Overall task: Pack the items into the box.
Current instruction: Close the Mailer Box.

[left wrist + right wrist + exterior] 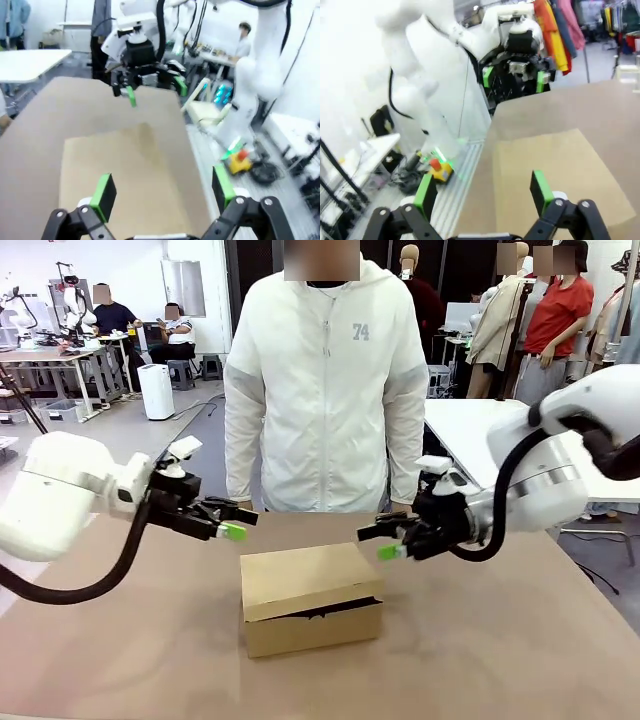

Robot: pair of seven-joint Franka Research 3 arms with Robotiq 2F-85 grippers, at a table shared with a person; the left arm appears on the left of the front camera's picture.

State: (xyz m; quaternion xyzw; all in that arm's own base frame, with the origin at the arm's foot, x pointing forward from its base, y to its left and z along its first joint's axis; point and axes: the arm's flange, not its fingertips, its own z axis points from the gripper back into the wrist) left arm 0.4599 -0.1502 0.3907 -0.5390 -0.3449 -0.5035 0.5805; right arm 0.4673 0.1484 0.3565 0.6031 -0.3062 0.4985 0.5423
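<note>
The box point(310, 600), a brown cardboard carton, sits in the middle of the table with its flap lid lying down and a thin dark gap along the front. The items are hidden; I cannot tell what the dark gap holds. My left gripper point(238, 523) hovers open above and left of the box, with nothing between its green pads. My right gripper point(378, 542) hovers open above the box's right end, also empty. The left wrist view looks down on the box lid point(125, 180) between its open fingers point(163, 192), and the right wrist view shows the lid point(555, 170) beyond its own open gripper point(482, 192).
A person in a white jacket point(325, 390) stands at the far table edge behind the box. The brown table point(500, 640) lies bare around the carton. A white table point(470, 435) stands at the back right.
</note>
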